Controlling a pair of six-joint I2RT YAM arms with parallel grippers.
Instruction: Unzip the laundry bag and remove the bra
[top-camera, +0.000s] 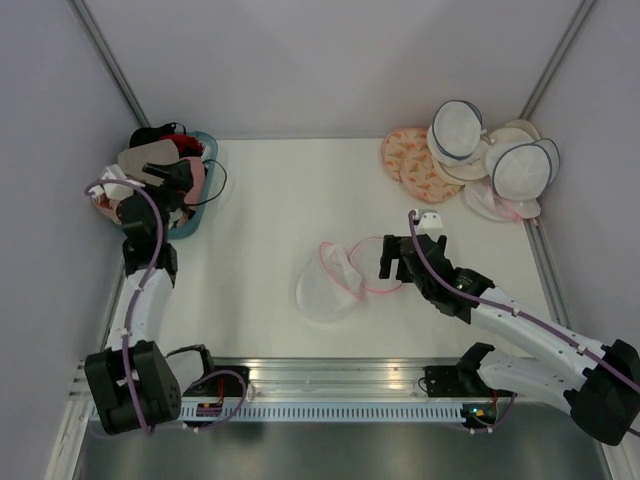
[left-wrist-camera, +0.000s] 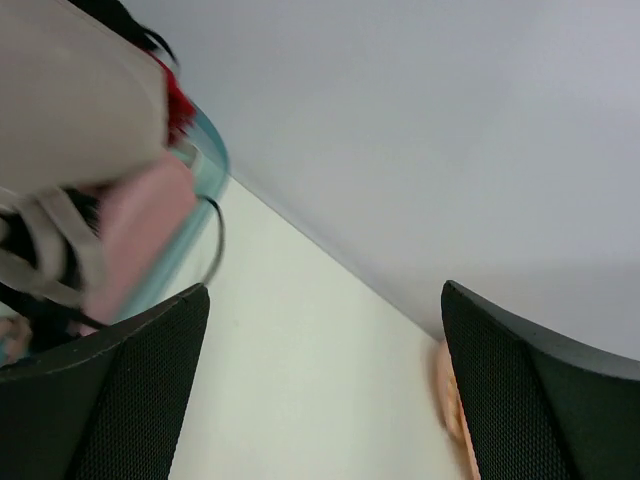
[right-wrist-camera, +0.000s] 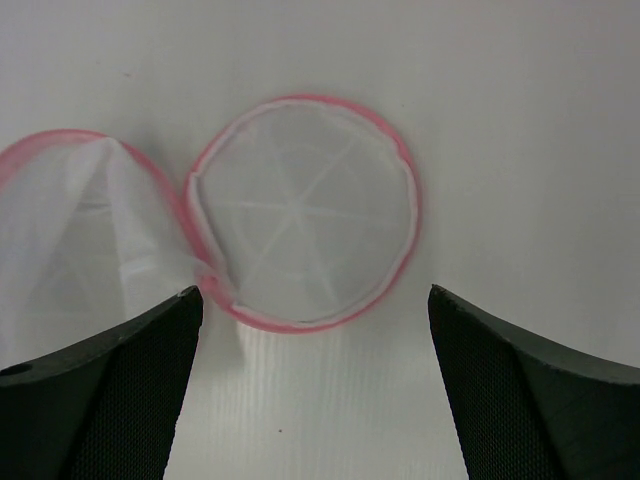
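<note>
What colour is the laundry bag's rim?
Pink. The rim of the laundry bag shows best in the right wrist view.

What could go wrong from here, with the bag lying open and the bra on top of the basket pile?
Beige straps below the bra hang close to the open left claw, so pulling away might snag one and drag the bra off the heaped basket. The open right claw hovers over the laundry bag; dipping could catch its mesh.

The laundry bag (right-wrist-camera: 300, 230) is sheer white mesh cloth with pink fabric trim. The surface (top-camera: 270, 200) looks smooth and matt. The bra (left-wrist-camera: 70, 110) has smooth, matt cloth.
</note>
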